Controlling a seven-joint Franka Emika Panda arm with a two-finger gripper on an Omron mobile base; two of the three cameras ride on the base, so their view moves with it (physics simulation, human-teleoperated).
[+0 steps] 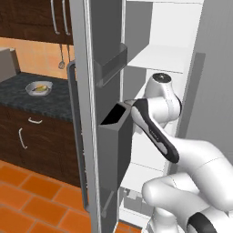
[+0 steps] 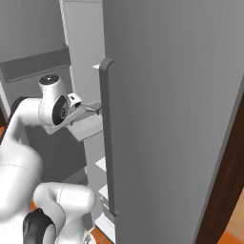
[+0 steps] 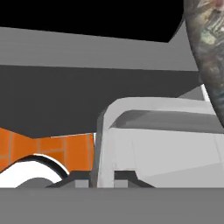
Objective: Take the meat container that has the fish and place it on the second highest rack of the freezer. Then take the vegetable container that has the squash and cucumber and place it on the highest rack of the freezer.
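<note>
My arm reaches into the open freezer (image 1: pixel 200 68). In the right base view my gripper (image 2: pixel 97 109) sits at the rim of the pale meat container (image 2: pixel 88 128), inside the white interior. In the hand view the container's white wall (image 3: pixel 153 144) stands upright between my fingertips (image 3: pixel 127 177), so the gripper (image 3: pixel 103 179) is shut on it. The mottled silver-grey fish (image 3: pixel 208 48) fills the upper right. A white rack (image 1: pixel 159 58) lies above the hand. The vegetable container (image 1: pixel 39 88) with the squash and cucumber rests on the dark counter at left.
The freezer's grey door (image 1: pixel 107 41) stands open left of the arm, its boxy bins (image 1: pixel 113 136) close to my forearm. A second grey door with a long bar handle (image 2: pixel 107 138) blocks the right. Lower white shelves (image 1: pixel 141 175) lie beneath. Dark cupboards (image 1: pixel 32 132) stand on the orange tiled floor.
</note>
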